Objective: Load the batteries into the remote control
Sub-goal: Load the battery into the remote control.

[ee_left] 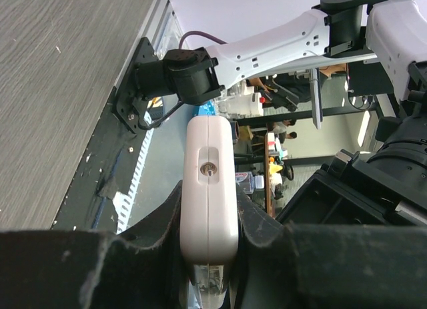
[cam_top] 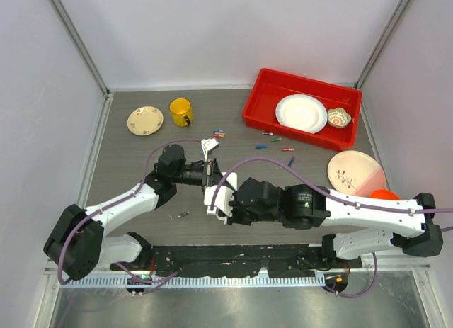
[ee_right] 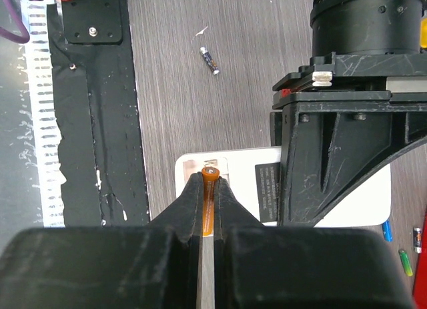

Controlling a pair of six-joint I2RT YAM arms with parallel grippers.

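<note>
The red rectangular plastic bin [cam_top: 253, 101] holds a round white plate [cam_top: 301, 113] and a small patterned bowl [cam_top: 339, 117]. The left gripper [ee_left: 210, 215] clamps the flat white remote control [ee_left: 209, 182] mid-table. The right gripper [ee_right: 209, 183] grasps an orange cylindrical battery [ee_right: 210, 174] against the remote's back.

Two white-shelled arms with chunky black joints, left arm [cam_top: 127, 204] and right arm [cam_top: 361, 207] alike, each strung with a purple cable [cam_top: 177, 140], the right gripper [ee_right: 209, 181] showing scuffed matte-black fingers [ee_right: 190, 205], and a black base plate [cam_top: 212, 256] dotted with small screws.
</note>
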